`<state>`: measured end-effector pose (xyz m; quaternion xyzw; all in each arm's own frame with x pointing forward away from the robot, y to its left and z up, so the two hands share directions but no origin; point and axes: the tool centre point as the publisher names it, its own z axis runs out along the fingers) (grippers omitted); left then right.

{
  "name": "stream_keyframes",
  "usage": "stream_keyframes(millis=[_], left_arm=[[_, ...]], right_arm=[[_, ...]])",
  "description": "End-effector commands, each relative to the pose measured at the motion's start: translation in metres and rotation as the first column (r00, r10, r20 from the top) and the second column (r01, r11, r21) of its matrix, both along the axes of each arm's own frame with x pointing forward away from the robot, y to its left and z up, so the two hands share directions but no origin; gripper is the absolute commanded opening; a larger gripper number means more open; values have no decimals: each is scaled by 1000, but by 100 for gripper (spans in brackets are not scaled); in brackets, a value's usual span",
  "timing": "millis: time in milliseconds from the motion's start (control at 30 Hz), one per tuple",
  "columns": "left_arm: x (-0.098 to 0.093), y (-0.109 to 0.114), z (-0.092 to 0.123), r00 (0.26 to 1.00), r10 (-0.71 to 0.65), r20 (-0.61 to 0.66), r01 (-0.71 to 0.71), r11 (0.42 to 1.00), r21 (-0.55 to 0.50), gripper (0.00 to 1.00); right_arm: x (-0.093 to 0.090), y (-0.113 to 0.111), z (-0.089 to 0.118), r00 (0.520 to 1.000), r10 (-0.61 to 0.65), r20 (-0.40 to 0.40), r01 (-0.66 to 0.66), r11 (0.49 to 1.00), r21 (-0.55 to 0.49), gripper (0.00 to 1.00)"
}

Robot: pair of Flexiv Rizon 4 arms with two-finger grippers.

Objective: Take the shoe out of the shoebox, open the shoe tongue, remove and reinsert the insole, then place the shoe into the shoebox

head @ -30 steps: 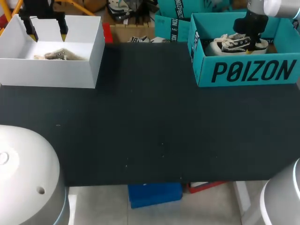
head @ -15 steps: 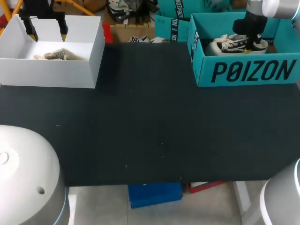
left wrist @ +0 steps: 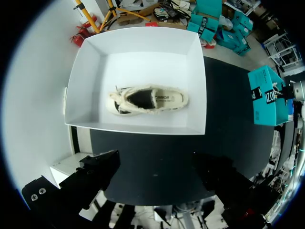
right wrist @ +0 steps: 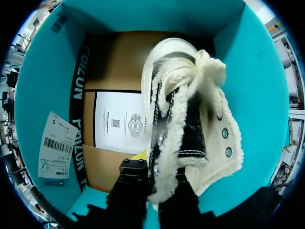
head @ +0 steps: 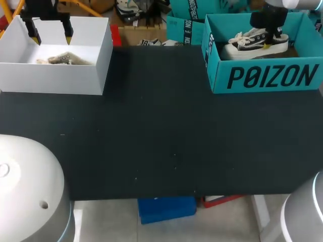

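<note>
A black high-top shoe (head: 256, 43) with a cream fleece lining and a white sole hangs just above the floor of the teal shoebox (head: 267, 76). My right gripper (head: 271, 34) is shut on its collar. In the right wrist view the fleece-edged collar of the shoe (right wrist: 190, 119) is pinched between the right gripper (right wrist: 155, 183) fingers, over the shoebox (right wrist: 45, 86) floor. My left gripper (head: 51, 37) stands open above the white box (head: 55, 78), in which a cream low shoe (head: 60, 59) lies. From the left wrist, that shoe (left wrist: 150, 99) lies ahead of the left gripper (left wrist: 159, 179).
The black tabletop (head: 161, 131) stretches between the white box at the back left and the teal shoebox at the back right. A paper sheet (right wrist: 119, 121) and a barcode label (right wrist: 57, 148) lie inside the shoebox.
My right gripper has shut on the black shoe's collar and lifted it: the shoe now sits higher in the teal box. The left arm has stayed still.
</note>
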<state>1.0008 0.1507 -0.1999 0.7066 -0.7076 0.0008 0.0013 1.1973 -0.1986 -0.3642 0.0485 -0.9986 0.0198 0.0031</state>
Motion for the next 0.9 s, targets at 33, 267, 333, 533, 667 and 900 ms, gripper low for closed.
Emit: stream_keyframes(millis=[33,267,333,533,667,900], left_arm=[[0,0,0,1000,1,-1,-1,1000,2,100],[0,0,0,1000,1,-1,-1,1000,2,100],[0,0,0,1000,1,-1,-1,1000,2,100],[0,0,0,1000,1,-1,-1,1000,2,100],[0,0,0,1000,1,-1,-1,1000,2,100],[0,0,0,1000,1,-1,-1,1000,2,100]], right_arm=[[-26,6,40,999,-8,46,9,999,-32,0],[-36,12,75,993,-7,114,13,999,-47,0],[-38,10,84,991,0,137,7,999,-50,0],[-46,6,114,981,24,192,-9,997,-75,0],[-52,10,134,976,27,218,-7,996,-93,0],[-64,32,169,964,2,267,32,992,-122,0]])
